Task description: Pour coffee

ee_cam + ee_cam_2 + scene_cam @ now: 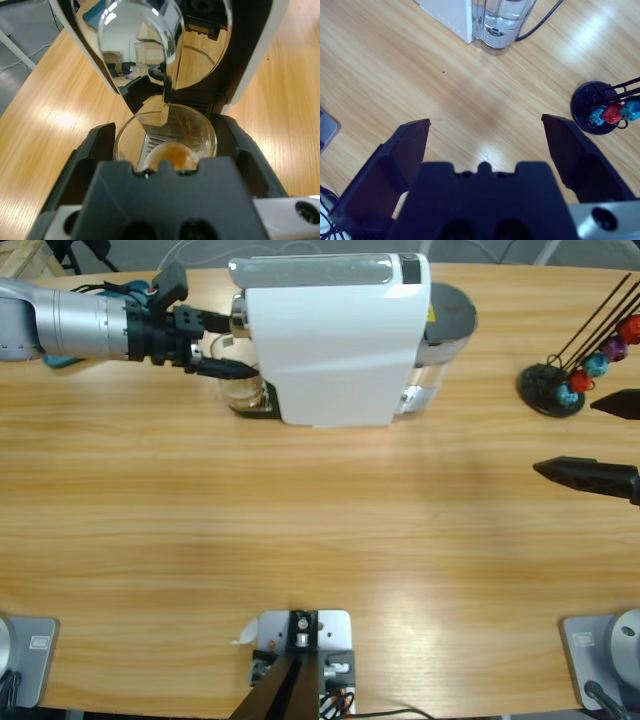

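Two arms, one machine, one glass, listed by bulk.

Table (300,530): long, wooden, bearing everything below.

Coffee machine (335,335): white body, chrome spout (137,45) hanging directly above the left pincer's gap; clear water tank (500,22) at its far end, ahead of the right pincer.

Left arm (70,320): stretched level across the table from the side, wrist straight, reaching under the machine's overhang. Left pincer (165,150): jaws set to either side of the glass, clenched on it or very nearly so (contact at the pads is hidden by the pincer body).

Right arm: only its black jaws show in the high view, well apart from the machine. Right pincer (485,135): released, jaws spread wide over bare wood, holding nothing.

Capsule stand (600,107): black base with wire rods and coloured capsules, just beyond the right pincer's one jaw.

Glass (165,135): small, clear, upright on the drip tray, between the left jaws, beneath the spout.

Coffee (170,155): shallow amber pool at the bottom of the glass.

Handling advice: judged a grasp-and-withdraw step. Confirm a firm, even squeeze, then draw the glass straight back, level, clear of the spout before any lift (tilting early risks a spill).
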